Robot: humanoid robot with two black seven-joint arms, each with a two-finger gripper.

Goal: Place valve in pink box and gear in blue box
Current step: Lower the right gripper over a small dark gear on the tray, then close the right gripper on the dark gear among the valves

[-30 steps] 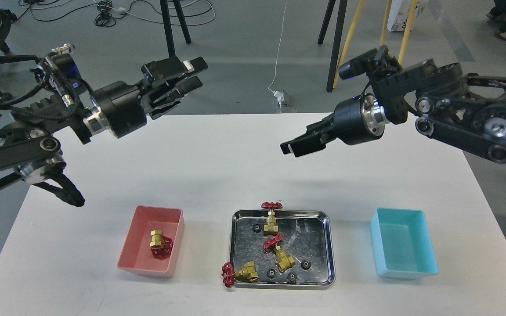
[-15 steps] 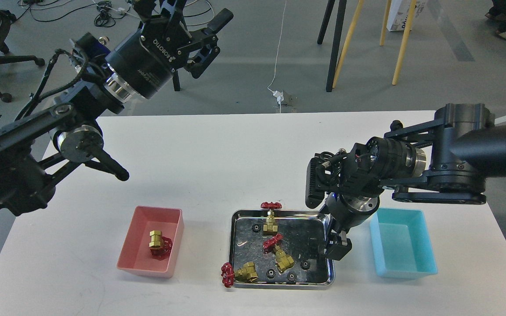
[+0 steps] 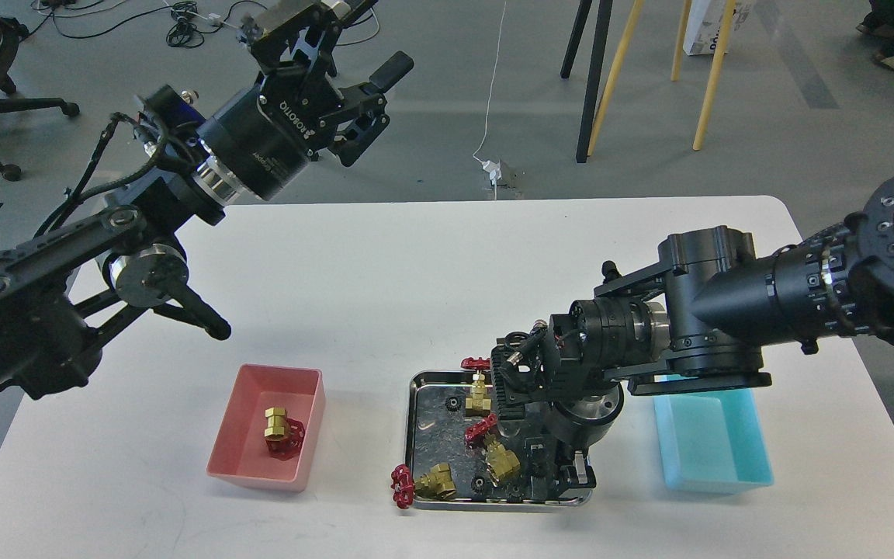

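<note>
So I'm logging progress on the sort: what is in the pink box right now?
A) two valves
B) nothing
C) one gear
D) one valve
D: a single brass valve with a red handwheel lies inside the pink box, and nothing else shows in it; the other three valves are at the steel tray.

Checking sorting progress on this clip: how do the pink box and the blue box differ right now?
The pink box holds one valve; the blue box looks empty. The pink box sits left of the tray in full view; the blue box sits right, its far end hidden by the right arm. Both are shallow, similar-sized bins.
</note>
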